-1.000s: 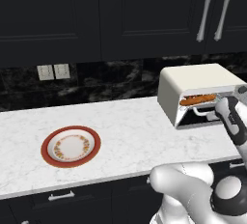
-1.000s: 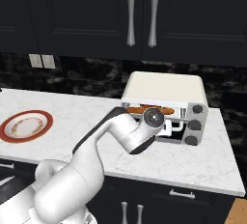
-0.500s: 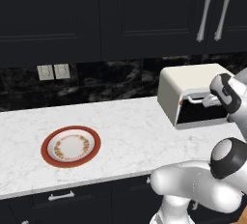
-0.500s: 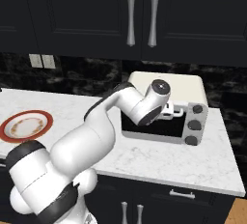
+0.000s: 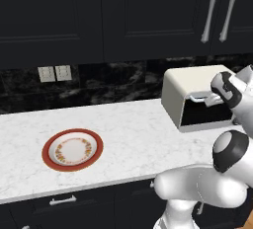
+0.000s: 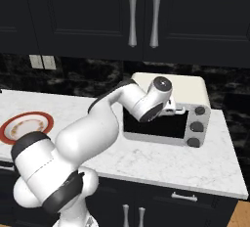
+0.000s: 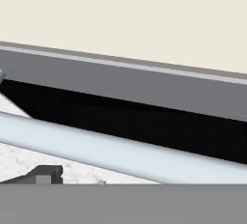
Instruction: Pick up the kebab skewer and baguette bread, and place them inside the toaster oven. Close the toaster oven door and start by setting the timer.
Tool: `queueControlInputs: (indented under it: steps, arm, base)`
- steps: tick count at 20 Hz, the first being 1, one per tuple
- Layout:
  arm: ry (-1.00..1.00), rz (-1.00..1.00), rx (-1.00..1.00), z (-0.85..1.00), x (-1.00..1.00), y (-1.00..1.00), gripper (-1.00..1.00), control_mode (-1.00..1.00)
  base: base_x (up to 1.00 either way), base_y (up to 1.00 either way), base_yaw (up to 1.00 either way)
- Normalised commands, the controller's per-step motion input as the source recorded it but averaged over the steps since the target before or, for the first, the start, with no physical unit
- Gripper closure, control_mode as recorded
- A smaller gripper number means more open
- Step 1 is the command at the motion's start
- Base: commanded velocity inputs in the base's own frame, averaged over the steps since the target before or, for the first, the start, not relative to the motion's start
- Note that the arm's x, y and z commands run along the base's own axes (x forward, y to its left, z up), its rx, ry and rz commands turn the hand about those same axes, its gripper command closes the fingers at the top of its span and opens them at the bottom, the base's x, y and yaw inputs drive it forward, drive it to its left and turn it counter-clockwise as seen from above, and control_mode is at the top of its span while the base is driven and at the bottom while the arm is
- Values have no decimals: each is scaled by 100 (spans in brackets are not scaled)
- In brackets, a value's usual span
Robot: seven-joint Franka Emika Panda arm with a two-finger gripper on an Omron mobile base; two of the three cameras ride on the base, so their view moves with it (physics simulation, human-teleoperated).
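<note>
A: Marble counter in front, plate on it, cream toaster oven at the back. How should the closing go?

B: Push the toaster oven door flush, then back off before reaching the 3 knobs.

A: Arm pose?

B: Elbow bent, wrist up at the door's top handle. Whether the jaws stand apart, I cannot tell.

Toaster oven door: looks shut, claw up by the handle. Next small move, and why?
Probably back the claw off the toaster oven door and shift right toward the knobs. The dark glass front sits flush with the toaster oven and the plate is empty, leaving the timer.
</note>
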Motion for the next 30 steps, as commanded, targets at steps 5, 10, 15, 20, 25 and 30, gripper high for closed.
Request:
queueControlInputs:
  steps: [5,10,15,20,25,30]
  arm:
    - [0,5,0,-14,34,10,-100,-100]
    - [0,7,0,6,-55,-9,-100,-100]
    - [-3,15,0,41,-75,-50,-100,-100]
    - [-15,27,-1,31,-19,-80,-100,-100]
    - [-49,35,-8,4,0,-59,-100,-100]
    - [-51,34,-16,0,16,-30,-100,-100]
  base:
    - [0,0,0]
    - [0,0,0]
    - [0,0,0]
    - [0,0,0]
    - [0,0,0]
    - [0,0,0]
